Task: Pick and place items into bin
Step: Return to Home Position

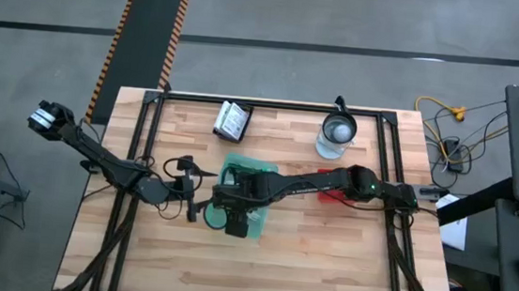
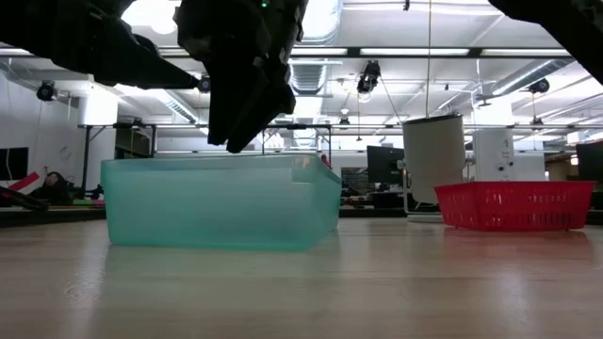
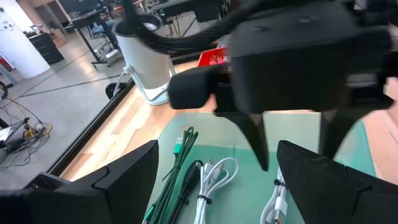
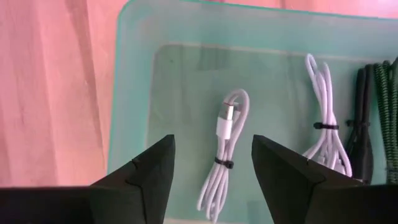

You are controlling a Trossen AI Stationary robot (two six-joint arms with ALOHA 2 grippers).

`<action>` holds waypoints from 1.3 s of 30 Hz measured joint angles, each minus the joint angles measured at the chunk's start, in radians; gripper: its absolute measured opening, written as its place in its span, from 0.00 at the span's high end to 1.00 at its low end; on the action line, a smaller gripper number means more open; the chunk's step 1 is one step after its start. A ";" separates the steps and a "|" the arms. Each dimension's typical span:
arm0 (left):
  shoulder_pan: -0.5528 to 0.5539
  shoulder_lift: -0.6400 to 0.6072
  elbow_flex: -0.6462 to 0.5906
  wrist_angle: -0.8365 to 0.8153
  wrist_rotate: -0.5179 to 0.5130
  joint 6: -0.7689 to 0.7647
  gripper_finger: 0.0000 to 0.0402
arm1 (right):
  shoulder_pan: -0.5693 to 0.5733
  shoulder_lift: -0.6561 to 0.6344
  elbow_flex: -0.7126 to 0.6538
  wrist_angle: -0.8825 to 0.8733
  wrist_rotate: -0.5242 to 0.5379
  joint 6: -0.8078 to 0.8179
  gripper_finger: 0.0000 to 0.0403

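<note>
My right gripper hangs over the green bin at table centre, fingers part open and empty. On the bin floor I see two white coiled cables, a green braided cable and, beside it, what looks like a black cable. My left gripper waits at the bin's 9 o'clock, wide and also empty. The red basket sits at the bin's 3 o'clock. The right arm covers it, so I cannot tell its contents. Two white packets lie at the table's 12 o'clock, with the white lamp near 1.
</note>
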 joint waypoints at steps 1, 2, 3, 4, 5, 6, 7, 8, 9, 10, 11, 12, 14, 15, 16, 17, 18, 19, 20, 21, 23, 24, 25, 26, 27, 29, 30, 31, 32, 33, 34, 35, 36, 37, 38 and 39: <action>0.000 -0.005 0.000 0.000 0.000 0.001 0.23 | 0.008 -0.001 0.000 0.000 0.015 -0.004 0.51; -0.001 -0.010 0.000 0.001 0.000 0.001 0.23 | 0.020 -0.003 0.000 0.000 0.042 -0.013 0.51; -0.001 -0.014 0.000 0.001 0.000 0.001 0.23 | 0.033 -0.004 0.000 0.002 0.077 -0.023 0.51; -0.001 -0.019 -0.001 0.001 0.002 0.001 0.23 | 0.049 -0.006 0.000 0.004 0.118 -0.035 0.51; -0.001 -0.025 -0.005 0.002 0.006 0.002 0.23 | 0.064 -0.007 0.000 0.005 0.159 -0.049 0.51; -0.002 -0.029 -0.009 0.002 0.007 0.003 0.23 | 0.079 -0.010 0.000 0.006 0.197 -0.067 0.51; -0.002 -0.034 -0.012 0.002 0.010 0.010 0.23 | 0.093 -0.012 0.000 0.008 0.240 -0.080 0.52; -0.003 -0.040 -0.015 0.002 0.012 0.017 0.23 | 0.108 -0.013 0.000 0.008 0.287 -0.087 0.52; -0.003 -0.048 -0.018 0.004 0.017 0.018 0.23 | 0.120 -0.014 0.000 0.008 0.331 -0.092 0.53; -0.005 -0.057 -0.022 0.010 0.023 0.018 0.23 | 0.132 -0.018 -0.002 0.004 0.367 -0.093 0.54; -0.007 -0.066 -0.028 0.012 0.029 0.018 0.23 | 0.142 -0.023 -0.005 -0.003 0.396 -0.092 0.55; -0.009 -0.075 -0.033 0.011 0.033 0.017 0.23 | 0.151 -0.032 -0.012 -0.010 0.412 -0.089 0.57; -0.015 -0.087 -0.039 0.012 0.034 0.002 0.23 | 0.165 -0.058 -0.030 -0.017 0.416 -0.070 0.59; -0.016 -0.093 -0.042 0.014 0.034 -0.005 0.23 | 0.171 -0.074 -0.040 -0.017 0.413 -0.061 0.60; -0.018 -0.098 -0.046 0.013 0.034 -0.006 0.23 | 0.178 -0.092 -0.050 -0.016 0.399 -0.059 0.62; -0.019 -0.100 -0.048 0.011 0.034 -0.006 0.23 | 0.184 -0.110 -0.060 -0.010 0.369 -0.065 0.63; -0.020 -0.100 -0.048 0.012 0.034 -0.008 0.23 | 0.190 -0.128 -0.066 0.003 0.323 -0.077 0.64; -0.020 -0.101 -0.048 0.012 0.035 -0.008 0.23 | 0.196 -0.143 -0.072 0.026 0.280 -0.089 0.66; -0.020 -0.103 -0.048 0.012 0.035 -0.008 0.23 | 0.203 -0.159 -0.077 0.053 0.247 -0.102 0.67; -0.021 -0.103 -0.048 0.016 0.035 -0.008 0.23 | 0.210 -0.177 -0.085 0.084 0.229 -0.121 0.68; -0.021 -0.103 -0.049 0.027 0.035 -0.008 0.23 | 0.221 -0.217 -0.115 0.171 0.227 -0.165 0.71; -0.021 -0.103 -0.049 0.036 0.035 -0.008 0.23 | 0.225 -0.239 -0.137 0.227 0.227 -0.192 0.73; -0.022 -0.104 -0.049 0.041 0.036 -0.008 0.23 | 0.229 -0.265 -0.166 0.277 0.228 -0.215 0.74; -0.024 -0.106 -0.049 0.041 0.041 -0.008 0.23 | 0.233 -0.293 -0.204 0.336 0.229 -0.237 0.76; -0.026 -0.108 -0.049 0.042 0.047 -0.008 0.23 | 0.236 -0.320 -0.246 0.409 0.230 -0.252 0.78; -0.031 -0.118 -0.050 0.045 0.071 0.001 0.23 | 0.245 -0.385 -0.354 0.548 0.230 -0.291 0.81; -0.034 -0.126 -0.050 0.049 0.089 0.018 0.23 | 0.247 -0.420 -0.414 0.610 0.230 -0.308 0.82; -0.037 -0.135 -0.050 0.052 0.112 0.030 0.23 | 0.249 -0.456 -0.478 0.665 0.228 -0.320 0.84; -0.039 -0.147 -0.051 0.052 0.132 0.042 0.23 | 0.249 -0.492 -0.548 0.719 0.226 -0.323 0.85; -0.041 -0.160 -0.051 0.055 0.154 0.047 0.23 | 0.248 -0.530 -0.621 0.774 0.226 -0.323 0.86; -0.042 -0.177 -0.051 0.055 0.177 0.051 0.23 | 0.246 -0.566 -0.697 0.839 0.227 -0.323 0.87; -0.042 -0.192 -0.051 0.055 0.190 0.052 0.23 | 0.242 -0.601 -0.773 0.907 0.229 -0.325 0.88; -0.042 -0.209 -0.051 0.060 0.206 0.053 0.23 | 0.240 -0.633 -0.846 0.971 0.232 -0.327 0.89; -0.042 -0.224 -0.051 0.060 0.210 0.053 0.23 | 0.239 -0.665 -0.914 1.030 0.233 -0.328 0.90; -0.042 -0.239 -0.052 0.060 0.213 0.053 0.23 | 0.239 -0.694 -0.979 1.084 0.235 -0.330 0.90; -0.042 -0.251 -0.054 0.060 0.213 0.052 0.23 | 0.239 -0.725 -1.043 1.138 0.239 -0.330 0.91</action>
